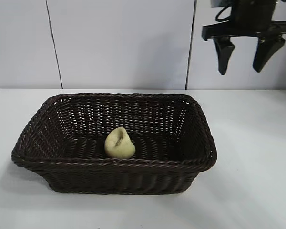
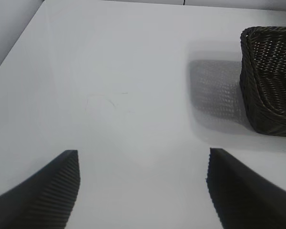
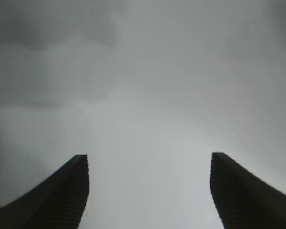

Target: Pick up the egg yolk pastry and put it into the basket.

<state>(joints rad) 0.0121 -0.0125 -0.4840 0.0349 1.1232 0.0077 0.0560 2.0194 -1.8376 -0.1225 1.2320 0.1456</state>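
1. Near edge: basket rested on the white table, front braided rim closest to the exterior camera.
2. Inside basket: egg yolk pastry lay on the woven floor, against the front wall, tilted with its dimple turned sideways. Not gripped by anything.
3. Far right, high above the table: right gripper hung clear of the basket, fingers spread and empty, pointed downward; only bare surface between them in the right wrist view.
4. Left gripper: parked off to the side of the basket, fingers released, nothing between them; basket corner seen beyond.
5. Step judged: placement complete, release done, retreat stage.
6. Next move judged: return of the right arm to rest; no further grasp required.
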